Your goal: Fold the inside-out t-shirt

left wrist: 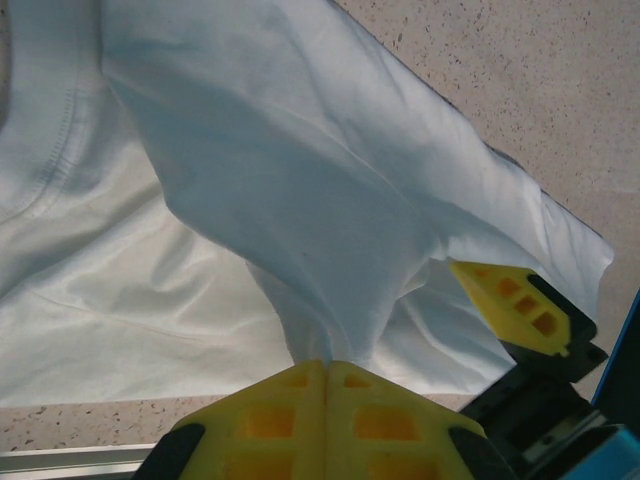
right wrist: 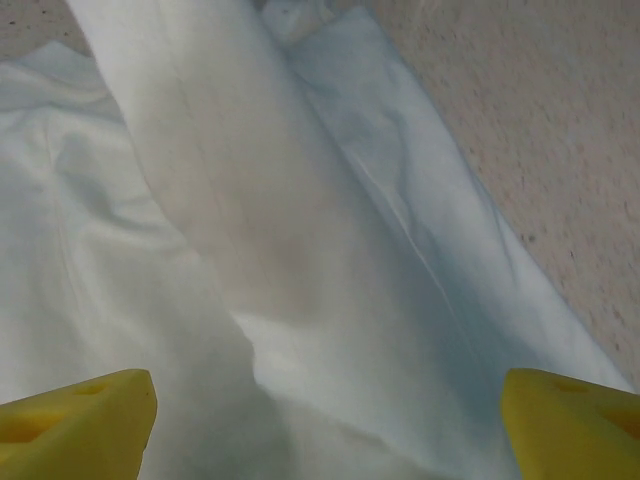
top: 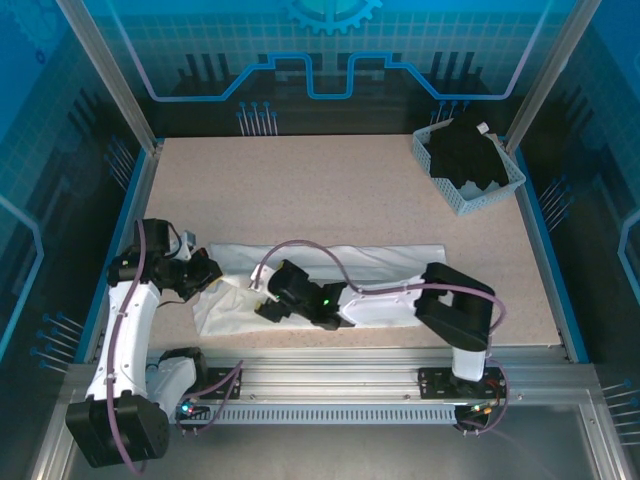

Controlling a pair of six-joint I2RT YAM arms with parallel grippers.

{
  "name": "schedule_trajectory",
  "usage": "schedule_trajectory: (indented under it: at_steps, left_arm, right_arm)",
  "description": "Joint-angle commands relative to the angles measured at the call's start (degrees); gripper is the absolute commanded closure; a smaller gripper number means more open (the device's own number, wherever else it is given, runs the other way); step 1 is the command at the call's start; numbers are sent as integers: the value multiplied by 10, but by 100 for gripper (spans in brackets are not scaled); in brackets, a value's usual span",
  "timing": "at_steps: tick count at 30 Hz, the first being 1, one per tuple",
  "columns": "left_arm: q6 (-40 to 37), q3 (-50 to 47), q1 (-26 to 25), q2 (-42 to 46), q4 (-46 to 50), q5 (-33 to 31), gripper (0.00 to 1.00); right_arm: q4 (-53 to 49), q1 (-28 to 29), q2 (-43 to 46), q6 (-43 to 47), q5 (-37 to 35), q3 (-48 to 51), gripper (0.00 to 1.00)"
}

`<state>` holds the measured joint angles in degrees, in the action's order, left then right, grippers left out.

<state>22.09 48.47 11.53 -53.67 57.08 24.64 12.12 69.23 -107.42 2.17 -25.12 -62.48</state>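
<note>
When you tally what is on the bench [top: 330,180], you get one white t-shirt [top: 335,262], one pale lattice basket [top: 470,204], one black garment [top: 465,152] heaped inside that basket, and two arms with one claw each. Taken from the basket, the t-shirt lies well apart from it, toward the near edge and off to the left, spread as a long crumpled band. Your left claw [top: 222,283] sits at the end of the shirt farthest from the basket. In its wrist view the yellow fingers [left wrist: 280,400] are pressed together on a pinch of the white cloth, which rises from the bench into the clamp in a peak. Your right claw [top: 264,300] is just beside the left one, on the side nearer the basket, over the middle of the shirt's width. Its two yellow fingers [right wrist: 75,415] stand wide apart with nothing caught between them, and the cloth lies loose beneath the gap.
</note>
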Motion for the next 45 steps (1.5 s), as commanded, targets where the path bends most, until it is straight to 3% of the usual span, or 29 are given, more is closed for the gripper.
schedule_trajectory:
  at_steps: [1, 12, 20, 24, 30, 35, 40, 45]
  left_arm:
    - [-9, -10, 5, 1, -4, 21, 100]
    - [-6, -13, 5, 1, -5, 19, 100]
    - [-6, -13, 4, 0, -3, 15, 100]
    - [-7, -12, 5, -1, -3, 12, 100]
    - [-7, -12, 5, -3, -1, 8, 100]
    - [-7, -12, 5, -5, -1, 8, 100]
    - [-7, -10, 4, -7, 4, 4, 100]
    - [-6, -9, 4, -13, 7, -1, 100]
  right_arm:
    - [71, 10, -38, 34, -81, -27, 8]
    - [176, 20, -122, 71, -175, -68, 7]
    - [178, 33, -84, 90, -279, -28, 13]
    - [137, 33, -46, 69, -292, -4, 24]
    - [99, 34, -14, 71, -288, 18, 51]
    - [42, 33, -1, 65, -247, 14, 63]
    - [-26, 32, 12, 48, -201, 15, 82]
    - [-77, 29, 25, 36, -145, 13, 89]
